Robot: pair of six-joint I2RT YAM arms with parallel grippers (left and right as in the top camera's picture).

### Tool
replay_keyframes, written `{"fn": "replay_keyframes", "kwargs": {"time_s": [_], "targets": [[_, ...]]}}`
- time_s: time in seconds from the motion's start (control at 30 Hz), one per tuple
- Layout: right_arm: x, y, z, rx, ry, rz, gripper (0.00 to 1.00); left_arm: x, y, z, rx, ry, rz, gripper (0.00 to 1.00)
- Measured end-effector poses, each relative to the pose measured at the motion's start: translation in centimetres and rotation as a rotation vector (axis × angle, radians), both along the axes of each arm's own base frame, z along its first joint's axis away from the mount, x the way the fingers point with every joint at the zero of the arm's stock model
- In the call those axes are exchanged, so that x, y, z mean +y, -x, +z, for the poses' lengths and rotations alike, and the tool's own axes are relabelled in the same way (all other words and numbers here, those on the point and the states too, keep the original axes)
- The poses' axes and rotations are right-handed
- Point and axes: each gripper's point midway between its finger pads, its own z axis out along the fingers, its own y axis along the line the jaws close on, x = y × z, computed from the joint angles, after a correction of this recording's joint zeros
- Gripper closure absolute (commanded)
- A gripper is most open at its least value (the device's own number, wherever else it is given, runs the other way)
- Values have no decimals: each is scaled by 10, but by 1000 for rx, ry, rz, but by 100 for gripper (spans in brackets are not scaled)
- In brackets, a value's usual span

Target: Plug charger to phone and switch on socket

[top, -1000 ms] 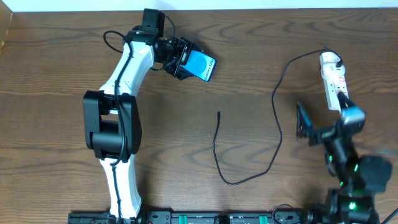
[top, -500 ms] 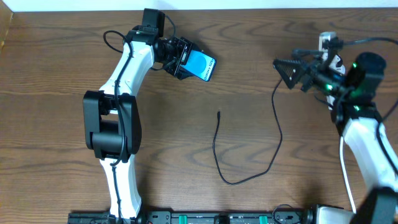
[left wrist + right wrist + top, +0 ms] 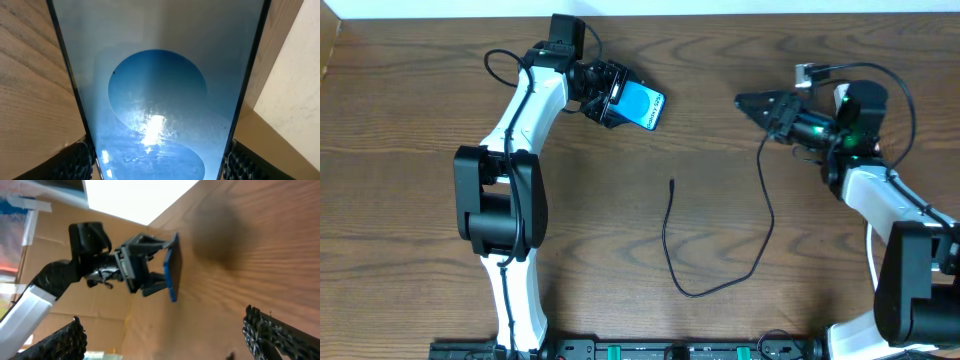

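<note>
My left gripper (image 3: 612,97) is shut on the phone (image 3: 642,105) and holds it at the back of the table. In the left wrist view the phone's light-blue screen (image 3: 157,100) fills the frame between my fingers (image 3: 75,162). The charger, a thin black cable (image 3: 767,215), loops across the table. Its plug tip (image 3: 672,183) lies free at the centre. My right gripper (image 3: 752,102) is open and empty, raised and pointing left toward the phone (image 3: 171,272). The socket (image 3: 840,95) is mostly hidden under my right arm.
The table's back edge meets a white wall just behind both grippers. The left arm's base (image 3: 566,349) stands at the left. The cable's loop (image 3: 700,293) lies near the front edge.
My right arm has swung from the front right up to the back right, and its gripper now points left above the table. The left arm and phone have not moved.
</note>
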Motion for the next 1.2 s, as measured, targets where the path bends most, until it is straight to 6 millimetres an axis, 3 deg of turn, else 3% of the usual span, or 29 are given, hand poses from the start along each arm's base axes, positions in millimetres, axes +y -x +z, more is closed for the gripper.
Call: {"fn": "replay_keyframes", "kwargs": {"time_s": [0.3,0.33,0.57,0.97,1.2], "targets": [[4,0,-2,38,-13,-8,1,-16,6,0,32,7,4,92],[6,1,-2,39,-12,-3,5,-18,7,-1,33,6,2,93],[38,10,-8,40,20,46,1,-30,12,-1,42,3,-11,92],[92,18,-42,55,200,-13,1,-53,23,-3,39,-14,-57,92],[81,14,-65,96,320,-109,1,-67,35,-5,62,-19,-90,93]]}}
